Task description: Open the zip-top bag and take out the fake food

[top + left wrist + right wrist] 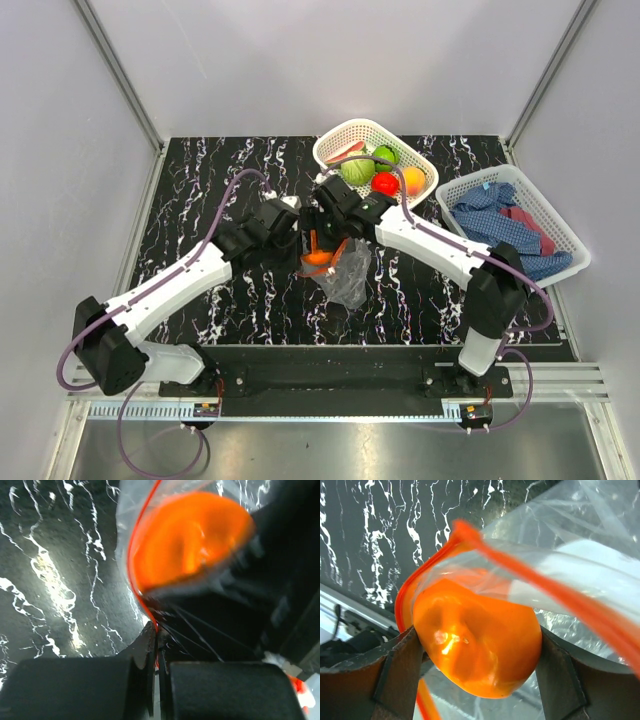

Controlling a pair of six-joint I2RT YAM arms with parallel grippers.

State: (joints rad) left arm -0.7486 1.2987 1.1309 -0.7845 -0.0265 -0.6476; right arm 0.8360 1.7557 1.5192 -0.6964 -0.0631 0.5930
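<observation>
The clear zip-top bag (347,277) is held up above mid-table with its orange-red zip strip (530,575) pulled open. My left gripper (297,228) is shut on the bag's zip edge (156,630), holding the mouth from the left. My right gripper (322,243) reaches into the mouth and holds an orange ball (477,640), gripped between both fingers; the ball also shows in the left wrist view (192,540) and from above (318,258). Other fake food, a cabbage (357,170), dark green fruit (384,154), tomato (384,183), orange ball (413,179) and watermelon slice (345,149), sits in a white basket (340,133).
A second white basket (562,230) at the right holds blue and red cloths (500,222). The black marbled tabletop (200,200) is bounded by grey walls left, right and behind. The arms cross the middle of the table.
</observation>
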